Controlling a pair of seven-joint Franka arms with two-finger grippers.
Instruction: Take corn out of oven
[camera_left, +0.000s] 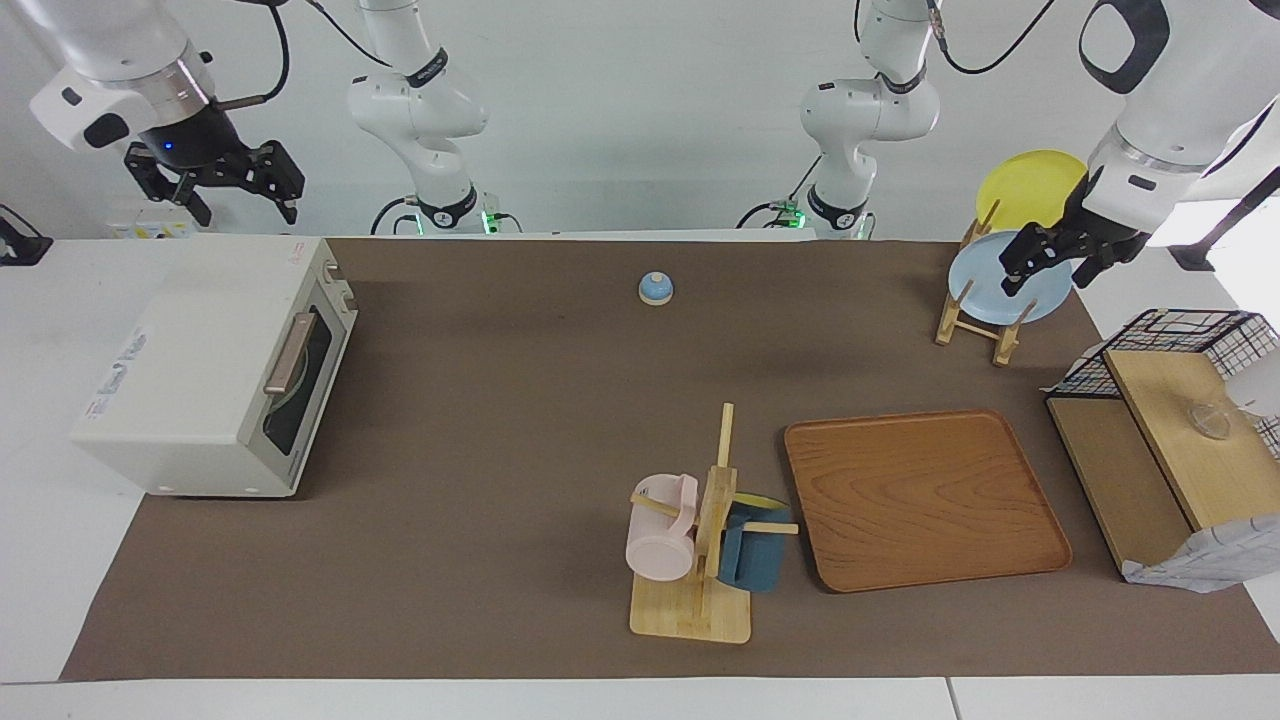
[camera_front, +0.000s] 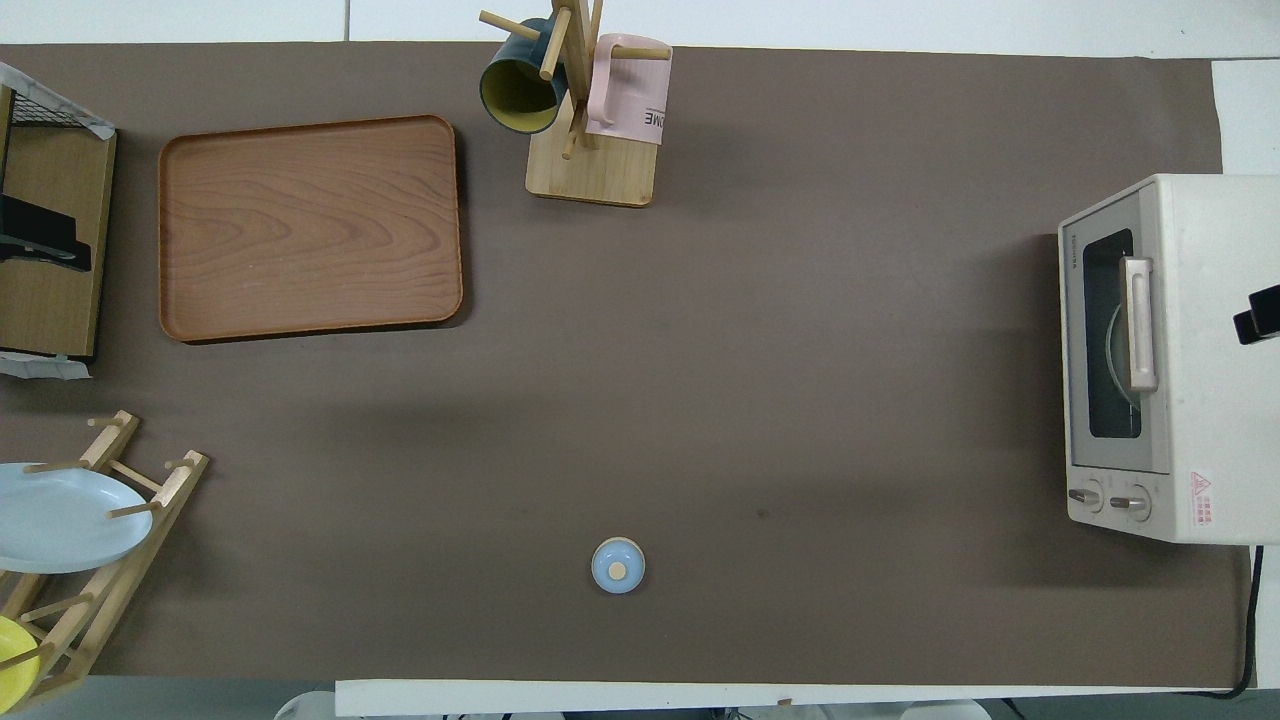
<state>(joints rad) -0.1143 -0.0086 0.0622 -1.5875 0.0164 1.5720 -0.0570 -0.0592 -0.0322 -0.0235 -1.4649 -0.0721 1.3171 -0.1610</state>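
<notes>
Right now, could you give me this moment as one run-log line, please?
oven door shut | corn not visible | right gripper open over oven | left gripper waiting by plate rack

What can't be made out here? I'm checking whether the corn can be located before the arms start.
- Corn: unseen in both views; the oven door is shut, its dark glass shows only a pale curved shape.
- Right gripper: overhead view shows only a dark tip at the edge.
- Left gripper: outside overhead view.
</notes>
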